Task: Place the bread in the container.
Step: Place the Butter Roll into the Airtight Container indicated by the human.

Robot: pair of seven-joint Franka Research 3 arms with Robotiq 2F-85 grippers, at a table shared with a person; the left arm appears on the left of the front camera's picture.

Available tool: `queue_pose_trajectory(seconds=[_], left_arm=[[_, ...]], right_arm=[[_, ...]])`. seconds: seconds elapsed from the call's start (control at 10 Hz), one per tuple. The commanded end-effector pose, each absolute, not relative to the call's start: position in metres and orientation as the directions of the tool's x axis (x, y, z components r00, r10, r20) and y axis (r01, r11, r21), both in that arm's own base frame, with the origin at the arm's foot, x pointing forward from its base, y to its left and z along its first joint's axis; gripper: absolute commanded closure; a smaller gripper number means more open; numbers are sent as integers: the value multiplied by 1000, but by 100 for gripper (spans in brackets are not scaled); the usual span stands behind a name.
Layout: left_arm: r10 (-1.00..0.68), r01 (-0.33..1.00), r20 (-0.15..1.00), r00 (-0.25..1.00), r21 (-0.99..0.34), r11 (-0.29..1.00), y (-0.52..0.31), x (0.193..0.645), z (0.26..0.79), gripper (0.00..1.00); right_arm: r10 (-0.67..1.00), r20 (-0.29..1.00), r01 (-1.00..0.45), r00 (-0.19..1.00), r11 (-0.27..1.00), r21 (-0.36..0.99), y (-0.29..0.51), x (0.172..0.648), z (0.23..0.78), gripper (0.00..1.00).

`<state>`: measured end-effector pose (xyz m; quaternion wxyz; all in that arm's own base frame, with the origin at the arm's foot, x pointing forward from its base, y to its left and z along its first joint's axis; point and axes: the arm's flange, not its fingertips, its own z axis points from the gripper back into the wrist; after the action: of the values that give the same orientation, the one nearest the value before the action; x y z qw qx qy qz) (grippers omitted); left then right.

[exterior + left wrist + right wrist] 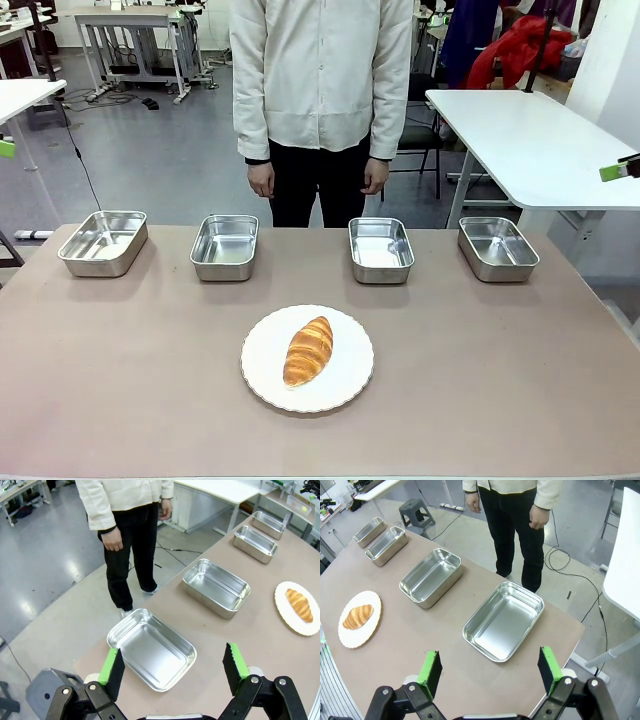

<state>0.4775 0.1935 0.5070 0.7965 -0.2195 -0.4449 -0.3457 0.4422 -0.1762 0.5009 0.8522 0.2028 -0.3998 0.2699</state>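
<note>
The bread (308, 350) sits on the white plate (262, 385) mid bench (500, 390), well apart from the four containers (227, 247) behind it. The left end effector (172, 660) and right end effector (490, 666) both gape wide, empty. The person (320, 80) is cropped at the shoulders.

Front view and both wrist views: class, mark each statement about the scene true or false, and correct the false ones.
1. The bread lies on the white plate. True.
2. The pan farthest to the robot's left is empty. True.
3. The left tool is shut on the bread. False: its jaws stand open, holding nothing.
4. The person holds a pan. False: the hands hang empty at the person's sides.
5. The right tool is open. True.
</note>
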Motion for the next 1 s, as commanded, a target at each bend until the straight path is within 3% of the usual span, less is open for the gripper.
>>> queue_pose_trajectory(seconds=[0.0,0.9], left_arm=[[-352,749,867,353,-36,662,193,477,509,0],[-352,749,867,353,-36,662,193,477,509,0]], right_arm=[[293,795,-624,531,770,133,-176,443,500,0],[293,795,-624,531,770,133,-176,443,500,0]])
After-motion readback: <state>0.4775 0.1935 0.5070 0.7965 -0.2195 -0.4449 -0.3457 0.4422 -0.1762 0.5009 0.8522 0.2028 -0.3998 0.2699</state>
